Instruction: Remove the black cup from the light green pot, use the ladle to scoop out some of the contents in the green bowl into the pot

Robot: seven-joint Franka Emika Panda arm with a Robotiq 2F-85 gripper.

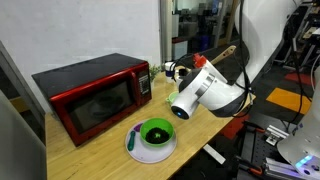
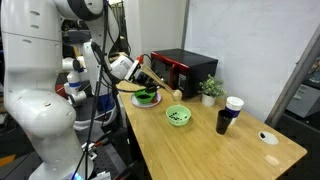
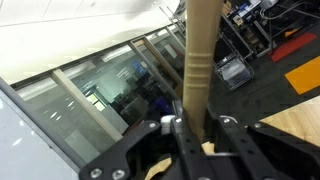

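Note:
My gripper (image 3: 195, 125) is shut on the handle of the wooden ladle (image 3: 200, 60), which stands up between the fingers in the wrist view. In an exterior view the gripper (image 2: 136, 76) holds the ladle (image 2: 160, 88) slanted above the table, with its scoop end hanging just beyond the light green pot (image 2: 147, 97) on the table. The green bowl (image 2: 178, 117) with dark contents sits on a white plate. The black cup (image 2: 222, 122) stands on the table farther along, outside the pot. The gripper (image 1: 215, 62), ladle (image 1: 228, 50) and pot (image 1: 156, 132) also show in an exterior view.
A red microwave (image 1: 92, 95) stands at the back of the wooden table (image 2: 200, 150). A white plate (image 1: 150, 148) carries the green bowl. A white cup with a dark band (image 2: 234, 104) and a small potted plant (image 2: 209, 90) stand near the black cup.

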